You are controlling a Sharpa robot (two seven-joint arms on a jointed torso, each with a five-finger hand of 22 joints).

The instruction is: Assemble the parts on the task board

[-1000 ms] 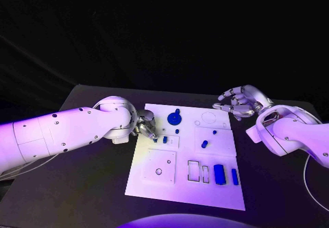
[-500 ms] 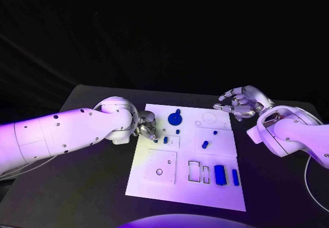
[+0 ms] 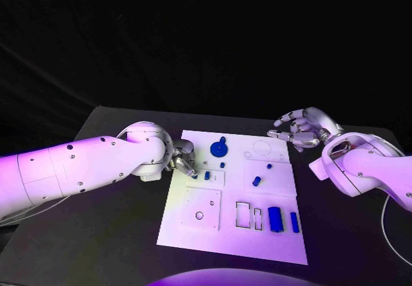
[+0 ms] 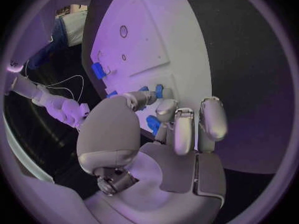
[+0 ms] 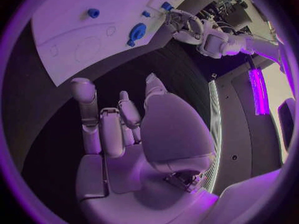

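At the task board (image 3: 230, 238) edge, left robot hand (image 3: 182, 159) seemingly pinches a blue part (image 3: 206, 175)

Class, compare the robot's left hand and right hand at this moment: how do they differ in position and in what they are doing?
The left hand is at the task board's left edge, fingertips down by a small blue part; the right hand hovers beyond the board's far right corner. The left hand's fingers curl in; the right hand's are loosely curled, holding nothing. Both are silver.
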